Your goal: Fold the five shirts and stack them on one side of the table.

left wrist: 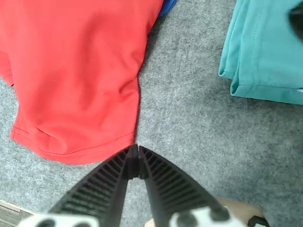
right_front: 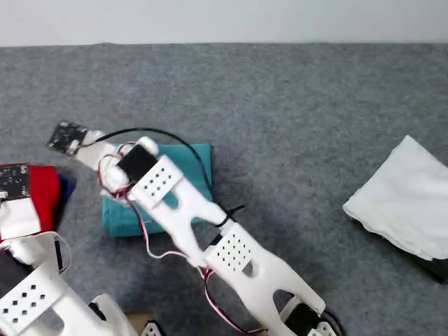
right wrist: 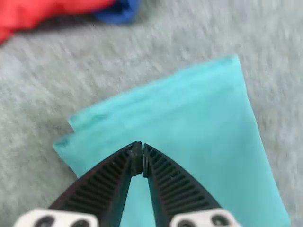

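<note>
We see the left claw (left wrist: 138, 161) clenched, its tips pressed together with nothing between them. It hangs just off the hemmed edge of the red shirt (left wrist: 71, 71). We cannot tell whether the tips touch the grey surface (right_front: 294, 112) below.

The red shirt lies at the left edge of the surface. In the high view it is cut off by the frame and partly covered by the left arm (right_front: 31, 297), so we cannot make out its whole outline. A blue cloth (right wrist: 120, 10) pokes out from under the red shirt as a narrow sliver. The rest is hidden, and we cannot say how it is folded.

The right claw (right wrist: 142, 158) is also clenched and holds nothing. It sits above the teal shirt (right wrist: 199, 123), near one folded corner. Whether it rests on the fabric or hangs just over it we cannot judge.

The teal shirt lies folded into a rectangle, near the red one but apart from it, with bare surface between them. From above, the right arm (right_front: 210, 231) crosses it and hides much of its middle.

Well apart from these, at the right edge, a white shirt (right_front: 406, 199) lies folded and is clipped by the frame. A dark piece (right_front: 435, 267) shows beneath its near corner, and too little of it shows to tell what it is.
</note>
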